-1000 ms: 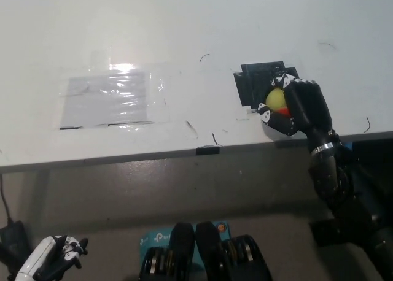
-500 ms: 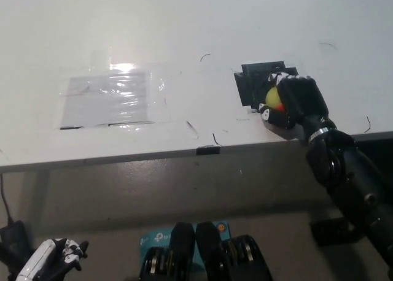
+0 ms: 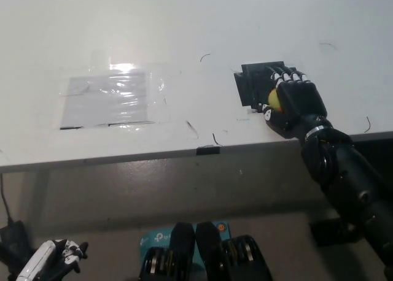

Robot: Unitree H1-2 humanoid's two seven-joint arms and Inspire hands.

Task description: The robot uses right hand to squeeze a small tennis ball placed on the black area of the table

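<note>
A small yellow tennis ball point(image 3: 274, 99) lies on the black area point(image 3: 252, 84) of the white table point(image 3: 184, 35), right of centre near the front edge. My black right hand point(image 3: 293, 103) covers the ball from the right, fingers spread over it, so only its left side shows. The right forearm point(image 3: 344, 177) runs down to the bottom right. My white left hand point(image 3: 52, 261) rests low at the bottom left, below the table, fingers curled on nothing.
A clear plastic sheet point(image 3: 110, 100) is taped flat on the table at the left. The table's front edge point(image 3: 209, 149) crosses the picture. A teal box point(image 3: 153, 239) lies on the floor below.
My right hand has shifted a little and opened over the ball, hiding more of it. The forearm swung in toward the table. The left hand stayed still.
</note>
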